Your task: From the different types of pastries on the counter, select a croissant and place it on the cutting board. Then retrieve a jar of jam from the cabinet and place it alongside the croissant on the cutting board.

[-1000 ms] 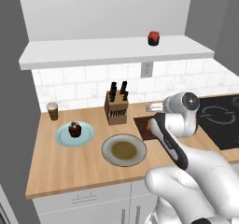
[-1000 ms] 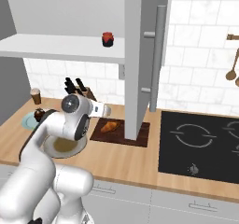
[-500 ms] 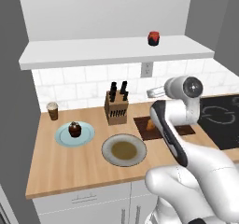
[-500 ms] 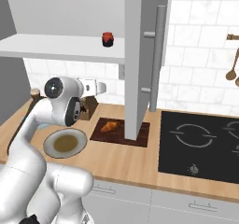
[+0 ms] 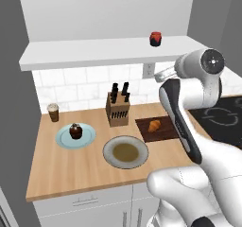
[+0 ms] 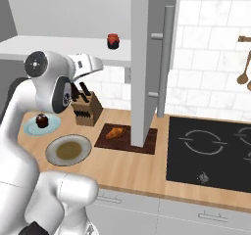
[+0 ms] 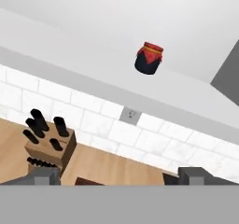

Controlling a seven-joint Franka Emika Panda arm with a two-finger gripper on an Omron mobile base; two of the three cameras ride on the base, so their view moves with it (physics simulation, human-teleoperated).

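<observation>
Left base view: the croissant (image 5: 154, 125) lies on the cutting board (image 5: 163, 131), right of the knife block (image 5: 118, 109). Right base view: a grey panel (image 6: 150, 62) hides the board's middle. Hand view: fingers (image 7: 43, 176) spread wide, empty; the jam jar (image 7: 149, 58) stands on the shelf (image 7: 93, 80) above the block.

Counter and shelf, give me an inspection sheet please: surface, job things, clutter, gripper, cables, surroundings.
Surface: wooden counter, white drawer fronts below.
Job's things: croissant lies on the cutting board; jam jar upright on the white shelf; cupcake on a blue plate.
Clutter: knife block, grey-brown plate, coffee cup.
Gripper: gripper open, empty, raised above the counter and aimed toward the jar.
Cables: nothing seen.
Surroundings: tiled wall with an outlet, black cooktop, hanging wooden spoons.
</observation>
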